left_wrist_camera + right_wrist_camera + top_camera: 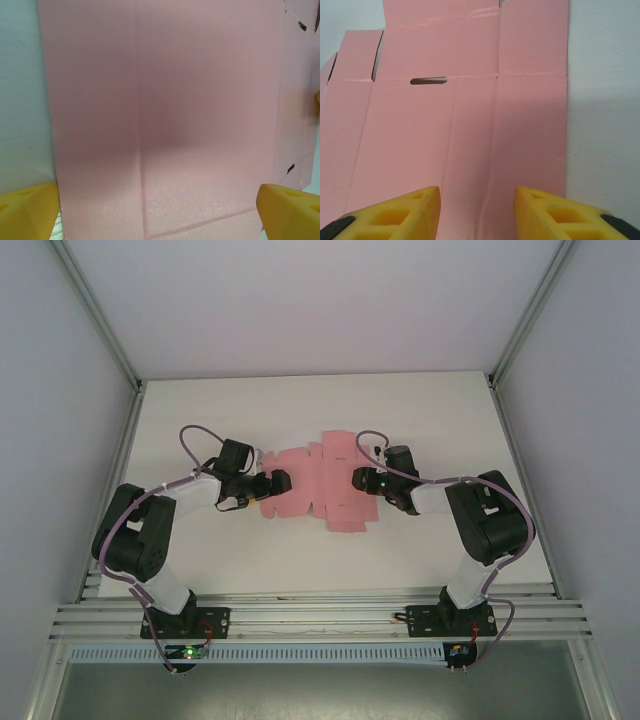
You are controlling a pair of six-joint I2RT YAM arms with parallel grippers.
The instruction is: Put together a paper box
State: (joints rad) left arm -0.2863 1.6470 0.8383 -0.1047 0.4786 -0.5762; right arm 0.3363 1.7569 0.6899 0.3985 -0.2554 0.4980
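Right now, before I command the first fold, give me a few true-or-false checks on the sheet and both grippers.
1. The paper box is an unfolded pink sheet on the white table. True.
2. The left gripper is shut on a flap. False: in the left wrist view its yellow fingers stand wide apart over the sheet.
3. The right gripper is open above the sheet. True.
4. The sheet has no cut-outs. False: the right wrist view shows a narrow slot along a crease.
5. Both grippers work at the same end. False: the left one is at the sheet's left end and the right one is at its right side.
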